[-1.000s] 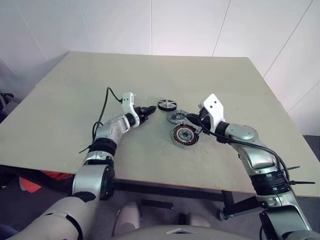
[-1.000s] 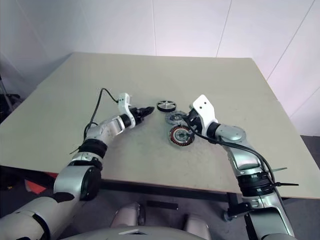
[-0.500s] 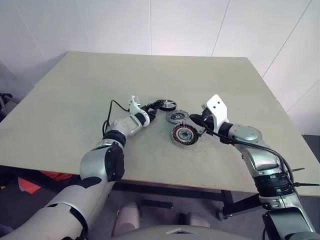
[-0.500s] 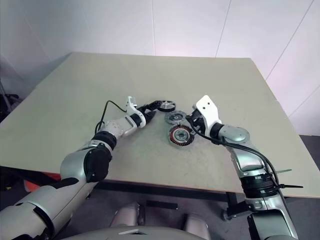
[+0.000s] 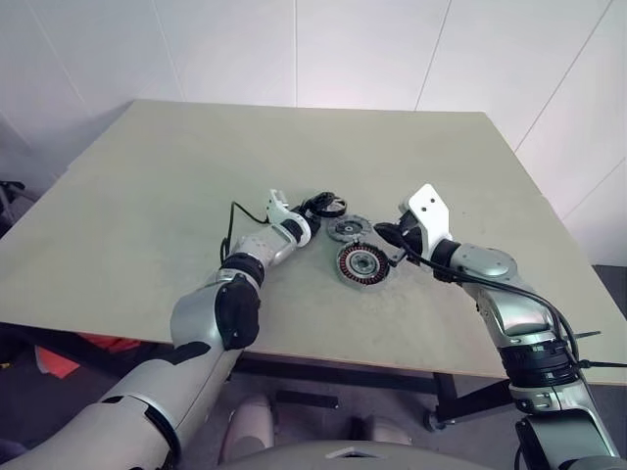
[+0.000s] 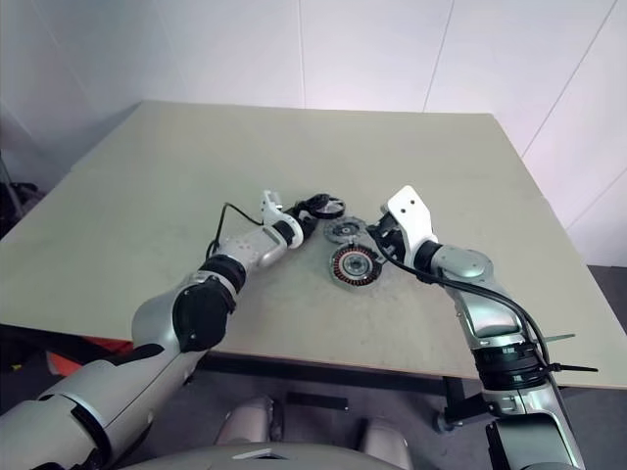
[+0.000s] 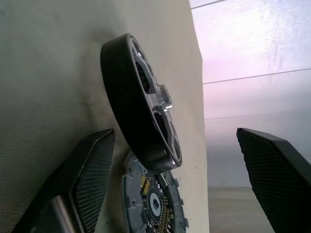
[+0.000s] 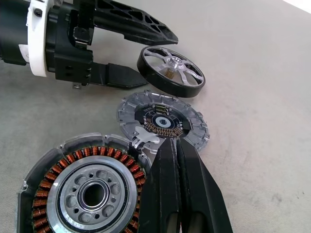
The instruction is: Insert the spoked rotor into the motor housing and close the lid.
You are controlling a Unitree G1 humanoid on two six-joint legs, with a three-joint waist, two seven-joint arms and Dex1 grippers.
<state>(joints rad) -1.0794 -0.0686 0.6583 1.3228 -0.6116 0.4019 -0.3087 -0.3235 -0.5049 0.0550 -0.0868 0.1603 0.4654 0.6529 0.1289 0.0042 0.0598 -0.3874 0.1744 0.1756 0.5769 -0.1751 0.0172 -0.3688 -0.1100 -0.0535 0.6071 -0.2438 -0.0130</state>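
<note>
Your left gripper (image 8: pixel 127 53) has its fingers spread wide apart w/ the black-rimmed spoked rotor (image 8: pixel 170 71) between them, one rim edge tilted up off the beige surface (image 5: pixel 147 176); can't tell if a finger touches it. Right gripper (image 8: pixel 176 160): fingers pressed together, at the rim of the grey metal motor housing w/ copper windings (image 8: pixel 87 187). Housing cup holds no rotor. Silvery-grey perforated lid (image 8: pixel 163 121) lies flat between rotor & housing. One of each part.
</note>
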